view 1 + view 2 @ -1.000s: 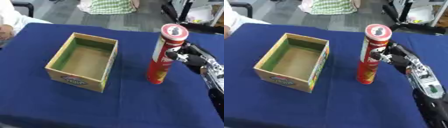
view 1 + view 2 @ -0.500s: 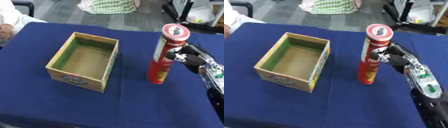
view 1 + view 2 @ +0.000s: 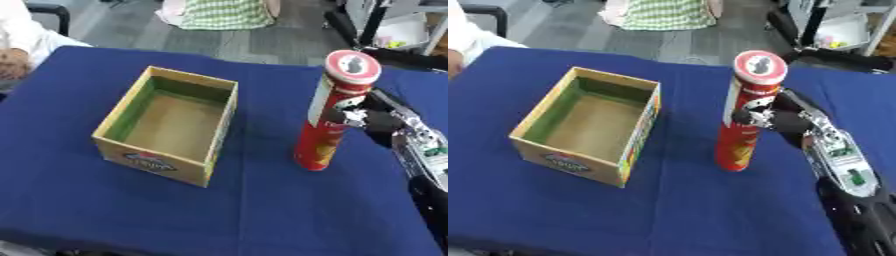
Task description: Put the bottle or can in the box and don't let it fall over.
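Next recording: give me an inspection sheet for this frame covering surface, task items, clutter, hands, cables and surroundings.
Surface: table under a blue cloth, seen slightly askew.
Task items: tall red can upright on the cloth, lid on, right of the box and apart from it; open cardboard box upright, nothing seen inside.
Clutter: nothing seen on the cloth.
Hands: right hand at the can's mid-height, fingers curled onto its side; left hand not in view.
Cables: nothing seen on the table; a circuit board shows on the right forearm.
Surroundings: grey floor, a green checked cloth item beyond the far edge, a white-sleeved person at far left touching nothing.
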